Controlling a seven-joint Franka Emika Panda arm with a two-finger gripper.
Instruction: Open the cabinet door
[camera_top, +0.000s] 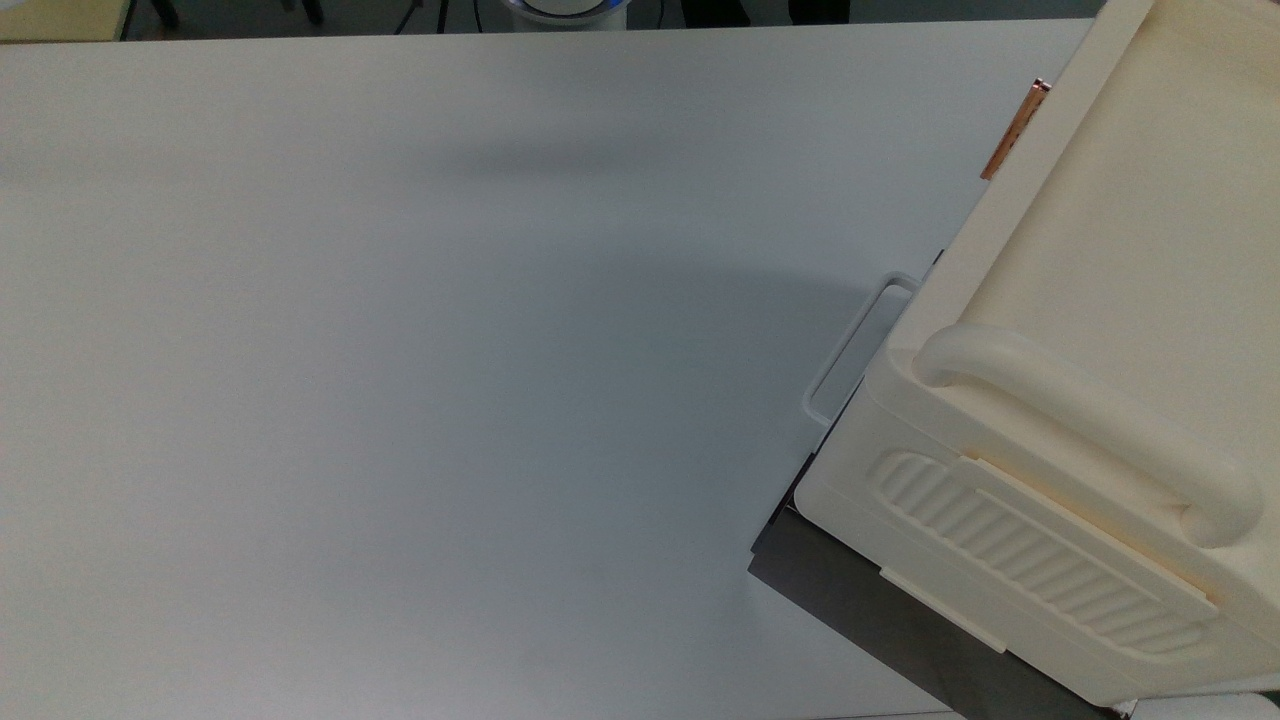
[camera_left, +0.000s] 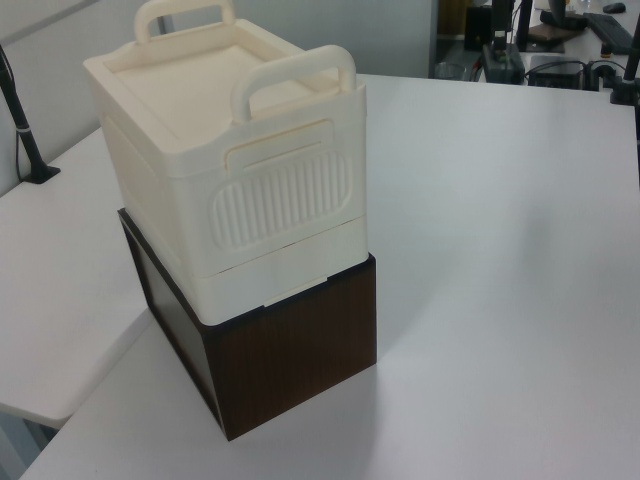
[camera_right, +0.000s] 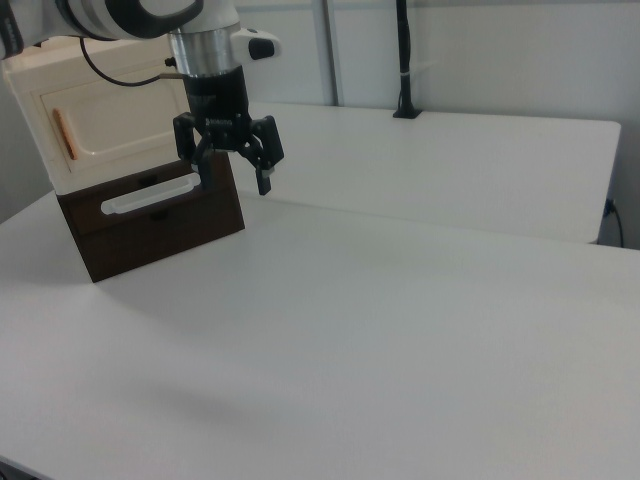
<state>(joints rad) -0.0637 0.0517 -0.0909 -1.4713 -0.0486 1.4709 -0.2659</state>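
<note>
The cream cabinet (camera_left: 240, 170) stands on a dark brown box (camera_left: 290, 350). In the right view the cabinet door (camera_right: 120, 120) faces the camera and looks shut flush, with its copper-orange handle (camera_right: 63, 133) near the door's left edge. That handle (camera_top: 1015, 128) also sticks out at the top view's right. My gripper (camera_right: 236, 183) hangs open with its fingers pointing down, holding nothing. It is in front of the cabinet's right edge in the right view, well to the right of the handle.
A white wire loop handle (camera_right: 150, 195) sits on the brown box's front, also seen as a loop handle (camera_top: 850, 345) from above. The white table (camera_top: 400, 380) spreads wide to the top view's left. A black pole (camera_right: 403, 60) stands clamped at a second table behind.
</note>
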